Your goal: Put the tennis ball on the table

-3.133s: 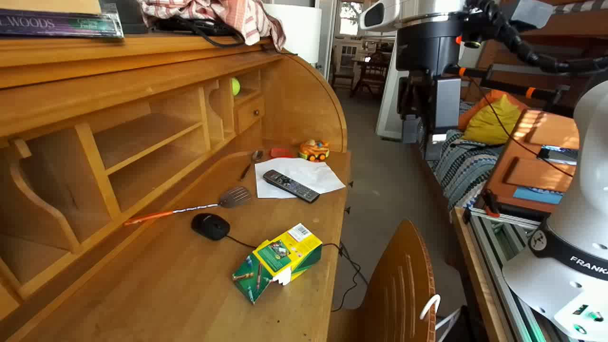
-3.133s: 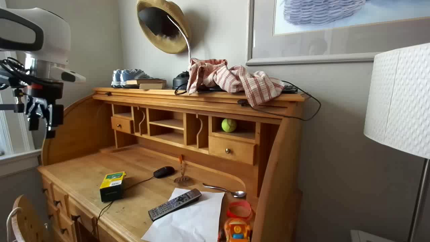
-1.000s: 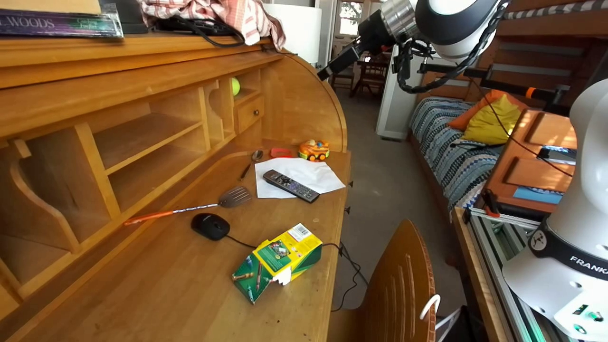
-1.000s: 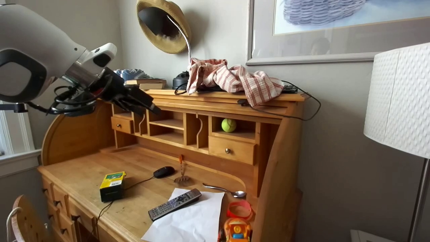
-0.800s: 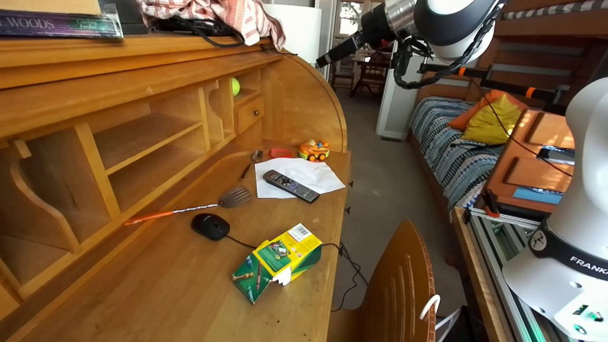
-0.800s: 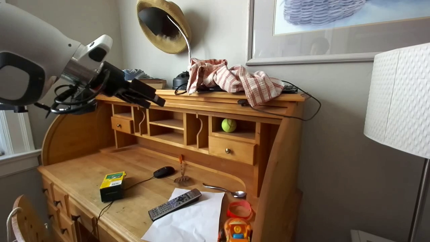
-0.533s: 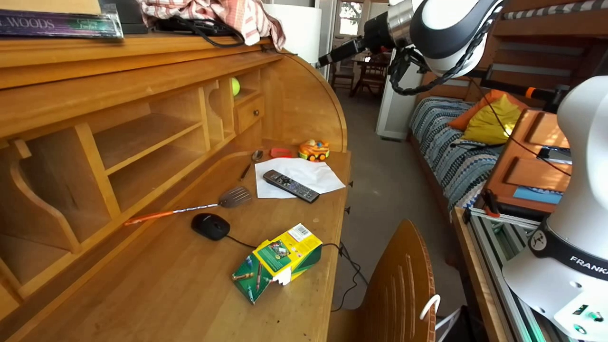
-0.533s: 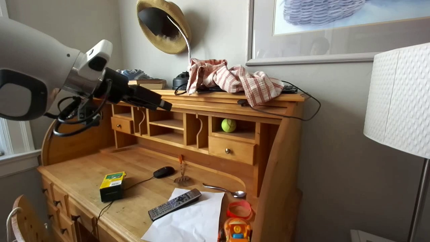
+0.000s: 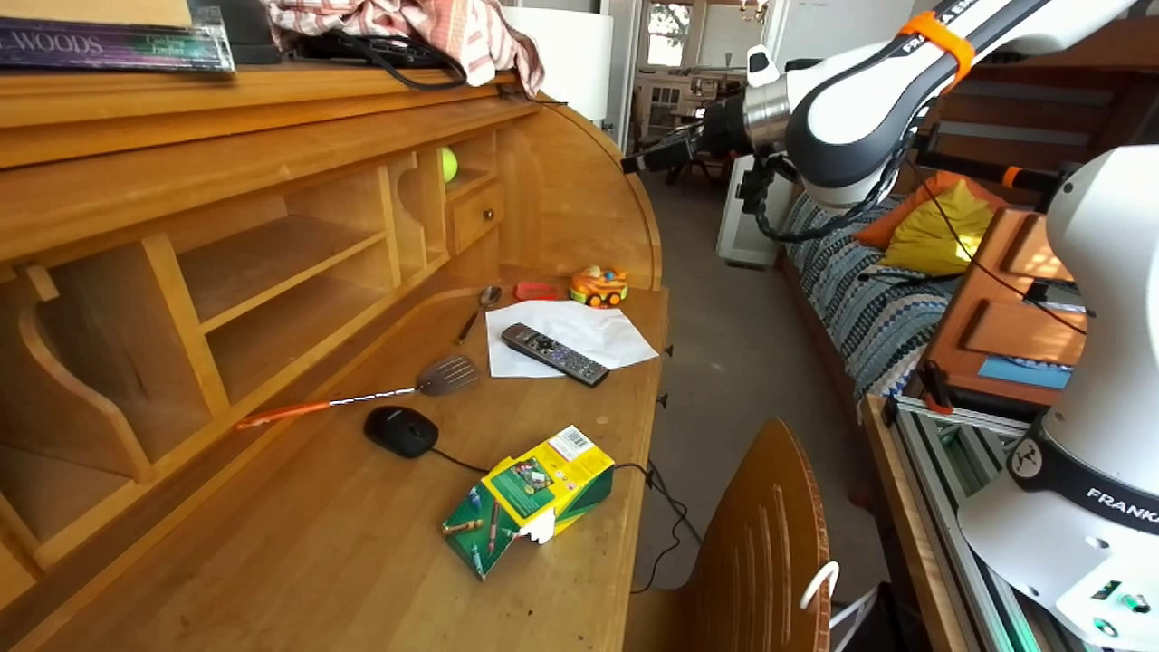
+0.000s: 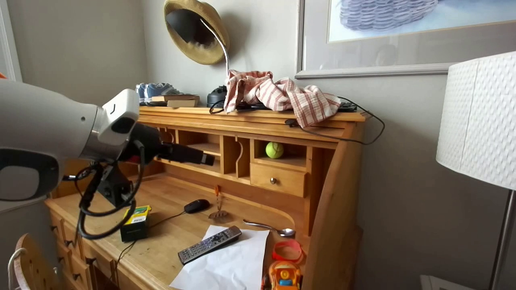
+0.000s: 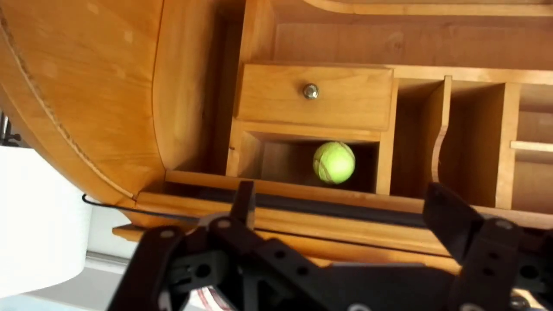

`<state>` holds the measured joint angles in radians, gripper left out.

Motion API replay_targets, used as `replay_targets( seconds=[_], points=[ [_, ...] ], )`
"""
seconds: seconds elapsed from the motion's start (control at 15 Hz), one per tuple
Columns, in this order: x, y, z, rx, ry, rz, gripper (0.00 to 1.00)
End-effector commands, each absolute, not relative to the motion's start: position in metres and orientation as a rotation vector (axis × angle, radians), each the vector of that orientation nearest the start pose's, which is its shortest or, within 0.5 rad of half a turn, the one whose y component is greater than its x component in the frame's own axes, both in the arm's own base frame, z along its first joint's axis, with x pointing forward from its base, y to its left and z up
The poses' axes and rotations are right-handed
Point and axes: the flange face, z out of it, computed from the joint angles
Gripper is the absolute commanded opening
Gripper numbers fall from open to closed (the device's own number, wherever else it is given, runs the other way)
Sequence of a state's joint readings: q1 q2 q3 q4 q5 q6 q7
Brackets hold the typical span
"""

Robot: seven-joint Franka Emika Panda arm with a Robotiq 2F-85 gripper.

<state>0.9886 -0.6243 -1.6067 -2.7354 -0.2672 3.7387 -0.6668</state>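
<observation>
As the ball (image 11: 334, 162) sits in a cubbyhole (image 11: 281, 162) and not on the flat top of the desk (image 9: 317, 543), the task is judged unmet. Its position: ahead of the pincer (image 11: 339, 194), well apart from the tips in both exterior views. The pincer stands wide with nothing between its fingers (image 11: 449, 216) — a reach is judged to be in hand, the grasp not yet made.

In the wrist view the ball lines up near the middle of the pincer's gap, but it sits closer to one side wall (image 11: 385, 168); contact with that wall cannot be confirmed. Main hazard: the finger on that side has little room to pass, and at so wide a spread may strike the wood before the ball is enclosed. Too high an approach would foul the top rail (image 11: 311, 193); too low, the drawer (image 10: 288, 181) beneath. An off-centre pinch on so round a thing would likely squirt it deeper, or out and down.

Below the pincer's height, on the desk, lie a remote (image 10: 209, 245), a spoon (image 10: 287, 232) and a toy car (image 9: 599, 288). Released from high up, the ball could bounce among these or roll off the desk — a low release over bare wood is advised.
</observation>
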Motion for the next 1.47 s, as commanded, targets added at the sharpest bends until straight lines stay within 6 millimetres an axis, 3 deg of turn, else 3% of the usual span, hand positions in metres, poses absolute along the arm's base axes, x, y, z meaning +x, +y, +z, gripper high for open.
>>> replay_targets(
  seconds=[0.0,0.07,0.13,0.6,1.0,1.4],
  points=[
    [0.399,-0.264,0.307,-2.699,-0.012,-1.830,1.00],
    [0.403,-0.275,0.300,-2.719,0.036,-1.826,1.00],
    [0.387,-0.261,0.314,-2.728,0.020,-1.791,1.00],
    [0.389,-0.261,0.310,-2.690,0.025,-1.825,1.00],
    [0.433,-0.248,0.299,-2.404,-0.011,-2.054,1.00],
    [0.491,-0.258,0.293,-2.263,-0.010,-2.193,1.00]
  ],
)
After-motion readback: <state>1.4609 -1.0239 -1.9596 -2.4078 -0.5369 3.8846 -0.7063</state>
